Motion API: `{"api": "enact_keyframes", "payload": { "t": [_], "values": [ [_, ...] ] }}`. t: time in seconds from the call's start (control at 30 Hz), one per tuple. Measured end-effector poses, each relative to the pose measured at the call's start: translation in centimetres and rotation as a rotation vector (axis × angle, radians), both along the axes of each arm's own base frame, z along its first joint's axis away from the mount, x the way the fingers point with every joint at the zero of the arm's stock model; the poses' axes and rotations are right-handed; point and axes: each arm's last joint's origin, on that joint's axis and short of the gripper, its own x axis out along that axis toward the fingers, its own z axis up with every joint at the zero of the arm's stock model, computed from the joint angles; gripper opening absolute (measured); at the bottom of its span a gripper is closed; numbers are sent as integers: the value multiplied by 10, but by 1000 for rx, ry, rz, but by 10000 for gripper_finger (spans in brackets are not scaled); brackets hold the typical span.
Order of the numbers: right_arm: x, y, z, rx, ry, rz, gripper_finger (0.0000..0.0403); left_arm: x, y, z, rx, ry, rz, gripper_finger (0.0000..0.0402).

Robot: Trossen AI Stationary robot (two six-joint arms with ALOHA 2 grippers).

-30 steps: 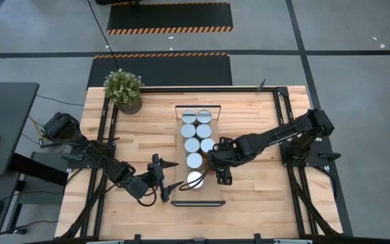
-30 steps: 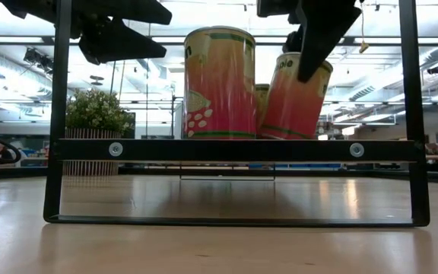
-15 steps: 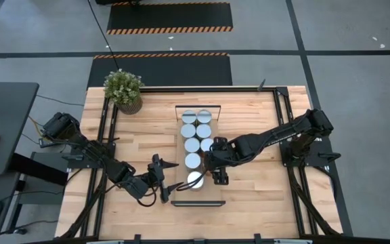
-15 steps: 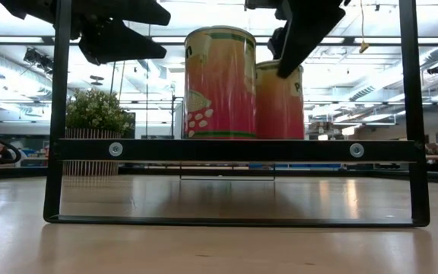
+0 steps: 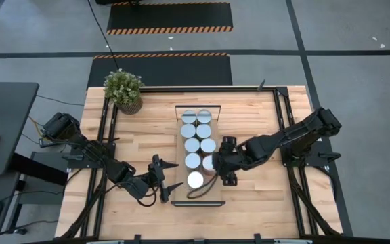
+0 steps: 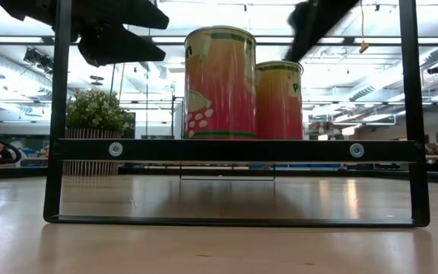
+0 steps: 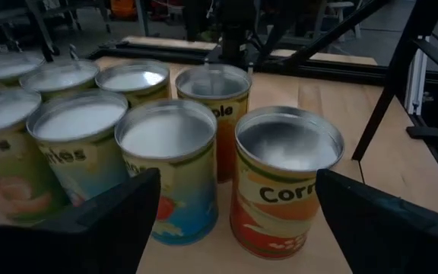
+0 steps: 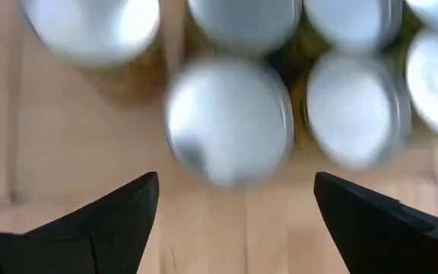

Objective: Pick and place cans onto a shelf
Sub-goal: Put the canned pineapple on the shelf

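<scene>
Your right gripper has let go, fingers apart, pulled back beside the shelf | released can now stands upright in the right row among the cans | left gripper waits open at the shelf's left.

Nine upright cans with shiny silver tops, red, yellow and blue label sides, packed touching in two rows along the long narrow light-wood shelf with dark metal end frames, one can nearest the shelf's near end, all standing free
</scene>
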Motion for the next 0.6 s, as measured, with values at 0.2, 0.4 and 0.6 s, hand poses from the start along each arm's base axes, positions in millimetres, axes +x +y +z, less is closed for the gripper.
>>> {"api": "enact_keyframes", "payload": {
  "t": [0.2,0.4,0.6],
  "values": [
    [-19,0,-25,-60,148,-54,359,-1,0,-2,-15,14,2,357],
    [-11,-16,-57,-51,96,-16,359,0,1,-2,-19,12,6,357],
    [4,-33,-60,-48,14,61,359,-1,1,-3,-19,16,5,357]
  ]
}}
